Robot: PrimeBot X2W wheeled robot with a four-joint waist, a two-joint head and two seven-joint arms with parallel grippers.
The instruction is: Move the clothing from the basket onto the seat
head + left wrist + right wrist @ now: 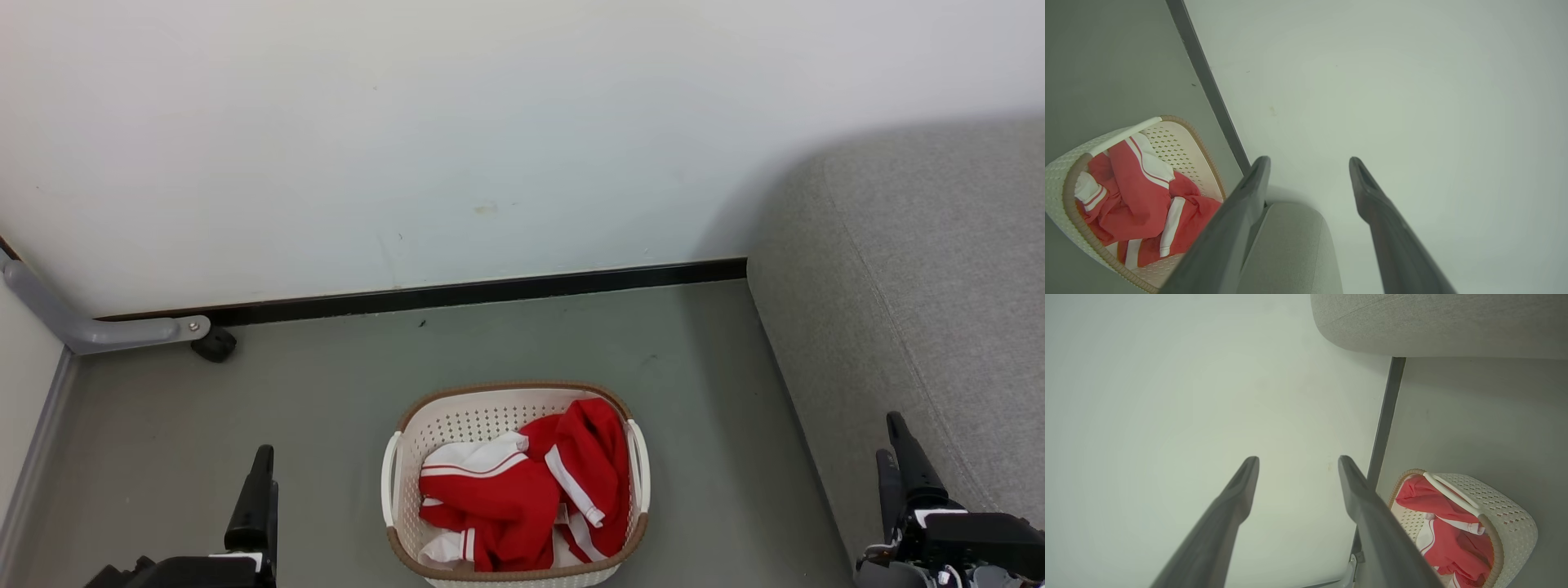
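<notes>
At the far left edge of the floor (326, 392), a grey metal leg (106, 333) ends in a black caster (214, 345) against the dark skirting (490, 290) below the white wall (490, 122). It is well apart from the work. The left gripper (1309, 160) hangs low at the near left with its fingers apart and nothing between them.

The basket (514, 385) stands on the floor at the near middle, between the two arms. All the clothing (490, 498) is inside it, a red and white heap piled toward its right wall. The fabric looks soft, light and limp, so it should sag and trail once lifted. The folds overlap, so pulling one garment may drag the other along. The raised red hump (592, 433) near the far right of the rim looks like the best hold, as it gives a thick bunch to pinch. The flat white panels would be harder to gather. The basket looks light too, and could tip or slide if cloth snags on its wall or handles.

Bare floor lies between the basket and the seat (914, 286), which fills the right side up to the wall. Its rounded front stands higher than the basket rim, so a dangling garment must be carried up and over it. The right gripper (890, 437) sits just beside that front edge, its fingers spread and empty.
</notes>
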